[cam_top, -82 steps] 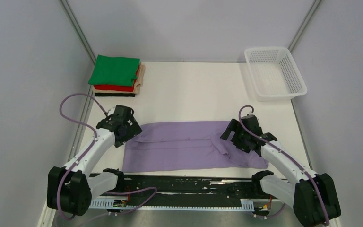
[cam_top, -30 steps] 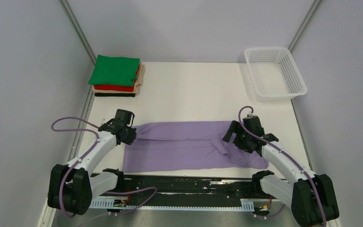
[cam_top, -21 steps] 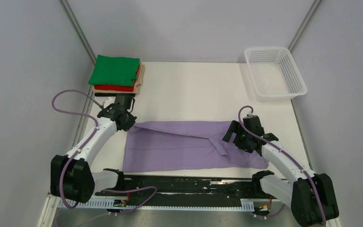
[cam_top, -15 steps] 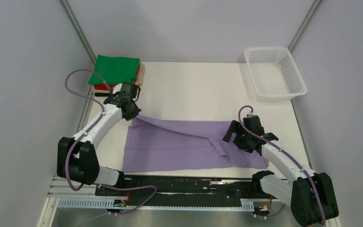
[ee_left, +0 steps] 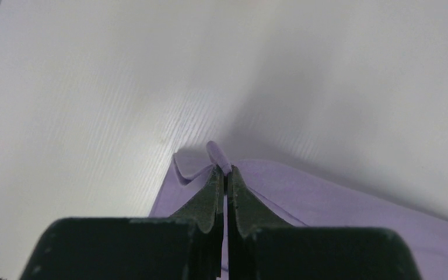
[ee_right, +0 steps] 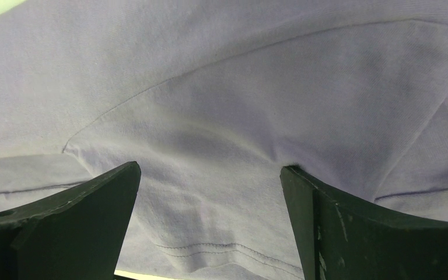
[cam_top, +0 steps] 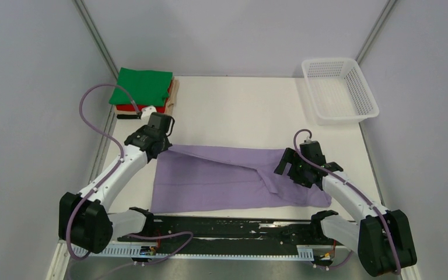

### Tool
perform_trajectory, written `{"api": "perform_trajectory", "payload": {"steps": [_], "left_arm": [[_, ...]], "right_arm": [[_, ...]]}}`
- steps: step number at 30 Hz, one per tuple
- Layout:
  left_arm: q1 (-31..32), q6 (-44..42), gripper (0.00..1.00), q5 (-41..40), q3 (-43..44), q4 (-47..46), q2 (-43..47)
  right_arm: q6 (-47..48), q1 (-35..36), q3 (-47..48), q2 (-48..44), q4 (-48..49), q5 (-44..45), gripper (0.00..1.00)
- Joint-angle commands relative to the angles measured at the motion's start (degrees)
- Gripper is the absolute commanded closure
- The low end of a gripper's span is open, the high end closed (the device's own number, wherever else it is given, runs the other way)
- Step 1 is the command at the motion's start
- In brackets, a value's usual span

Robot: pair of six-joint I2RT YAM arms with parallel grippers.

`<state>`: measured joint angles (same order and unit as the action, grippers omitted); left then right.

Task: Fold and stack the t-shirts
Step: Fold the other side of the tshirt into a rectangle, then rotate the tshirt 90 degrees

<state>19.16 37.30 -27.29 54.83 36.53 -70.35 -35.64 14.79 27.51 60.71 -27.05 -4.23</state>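
Observation:
A lavender-purple t-shirt (cam_top: 227,181) lies spread flat across the near half of the white table (cam_top: 239,111). My left gripper (cam_top: 161,144) is shut on the shirt's far-left corner. In the left wrist view a small nub of cloth pokes out past the closed tips of that gripper (ee_left: 224,173), and the shirt (ee_left: 338,198) trails off to the right. My right gripper (cam_top: 290,169) stands wide open, low over the shirt's right part. In the right wrist view that gripper (ee_right: 210,181) has only purple cloth (ee_right: 239,87) between its fingers. Green (cam_top: 141,86), red (cam_top: 129,108) and tan (cam_top: 174,93) folded t-shirts are stacked at the far left.
A white mesh basket (cam_top: 339,88) stands at the far right corner. A dark strip (cam_top: 125,116) shows under the stack. Metal frame posts run along both side walls, and a black rail (cam_top: 227,224) lies along the near edge between the arm bases.
My left gripper has carried the shirt's left corner away from the near edge, drawing the upper edge taut and slanted. The right arm has stayed put, open.

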Motion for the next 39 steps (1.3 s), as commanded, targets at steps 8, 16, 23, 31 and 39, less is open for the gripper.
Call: {"api": "perform_trajectory", "payload": {"steps": [8,16,23,31,39], "left_arm": [[-0.2,11.3,0.84,-1.6,-16.1,3.9,8.4],[-0.2,19.7,0.17,-7.2,-12.4,13.6,8.8],[-0.2,11.3,0.00,11.7,-8.3,2.3,11.0],[-0.1,7.5,0.00,39.8,-14.3,-19.3,-1.9],[-0.1,6.2,0.00,35.2,-19.4,-17.5,-7.9]], "right_arm": [[1.4,-0.4,0.7,1.3,-0.3,-0.6,0.00],[1.6,-0.4,0.9,-0.8,-0.4,-1.6,0.00],[1.0,-0.4,2.1,-6.1,-0.7,-3.9,0.00],[-5.1,-0.3,1.9,-8.2,-1.6,-7.4,0.00],[-8.5,-1.0,0.5,3.0,1.2,-4.3,0.00]]}}
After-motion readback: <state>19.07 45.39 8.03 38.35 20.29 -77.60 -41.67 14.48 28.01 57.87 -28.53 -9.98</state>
